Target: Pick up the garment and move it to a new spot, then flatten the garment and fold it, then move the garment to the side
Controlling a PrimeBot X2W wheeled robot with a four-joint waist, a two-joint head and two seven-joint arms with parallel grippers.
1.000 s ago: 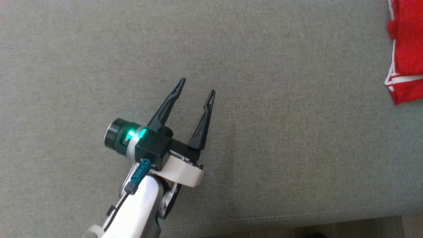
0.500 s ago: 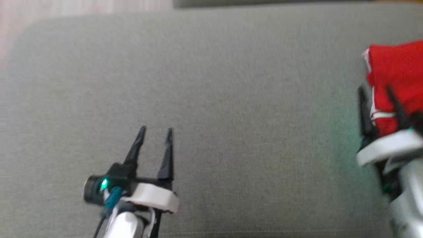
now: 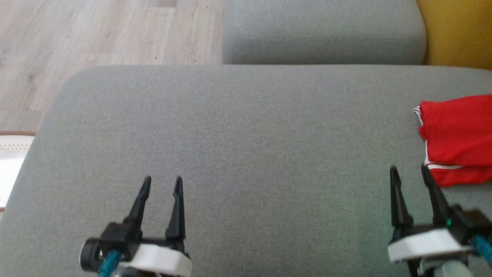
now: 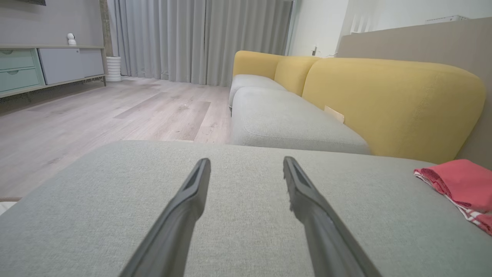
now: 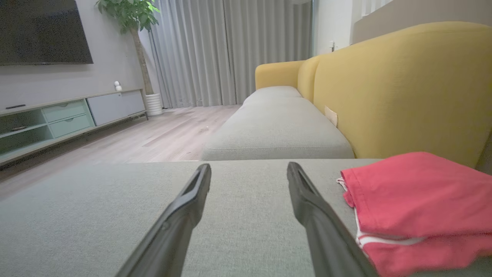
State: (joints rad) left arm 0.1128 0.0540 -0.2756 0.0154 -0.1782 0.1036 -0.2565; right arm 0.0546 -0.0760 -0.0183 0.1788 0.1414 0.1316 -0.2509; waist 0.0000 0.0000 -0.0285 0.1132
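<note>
Just right of the right gripper (image 3: pixel 408 168), fingers apart and empty, lies the folded red garment (image 3: pixel 457 134); the left gripper (image 3: pixel 162 179), well away, is likewise spread.

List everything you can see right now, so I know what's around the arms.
garment: one, red with white stripes, folded, at the right end of the near cushion
near cushion: one, grey, under both grippers
far cushions: two, grey, beyond the near one
sofa back: yellow, behind the cushions
floor: pale wood, left of the sofa
rug: one, white, on the floor at the left edge
curtains: grey, far wall
cabinet: one, grey and green, low, along the wall
TV: one, black, above the cabinet
plant: one, green, beside the curtains
left gripper: one, dark, open, empty
right gripper: one, dark, open, empty, beside the garment
</note>
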